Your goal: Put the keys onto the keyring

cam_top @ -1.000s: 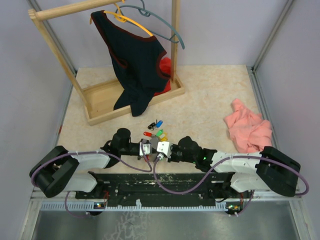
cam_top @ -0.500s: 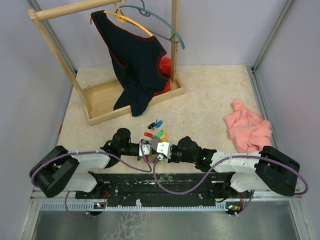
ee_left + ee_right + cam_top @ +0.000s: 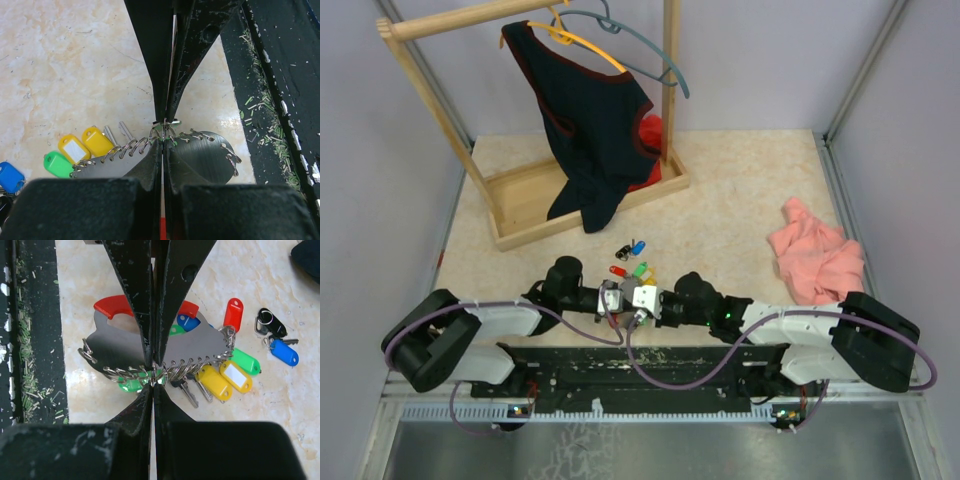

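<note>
Both arms lie low over the near middle of the surface [image 3: 750,190], heads meeting nose to nose. The keyring [image 3: 127,352] is held up off the surface between their tips. It is a grey metal plate, red along one side, with a row of small wire loops [image 3: 195,362] on one edge.

Your left pincer [image 3: 162,142] has its jaws together, tips down at that row of loops. Your right pincer [image 3: 152,385] has its jaws together too, and meets the same spot from the opposite side. You cannot tell whether both nip a loop, because the tips hide the contact.

The keys [image 3: 235,376]: yellow and green tags fan out from the loops and look threaded on already. A black tag [image 3: 270,322] and a blue tag [image 3: 283,353] lie on the bare surface, near the ring but apart from it. A red tag [image 3: 232,313] points at the end loop; whether it is attached is unclear.

Judgement: the tips face each other so one can steady a loop while the other works it, since thin wire needs opposing holds. With the ring held up, both sides can reach the loops. The black and blue tags are likely what is left to do. The risk is that closed tips skid off the wire and shove the ring.
</note>
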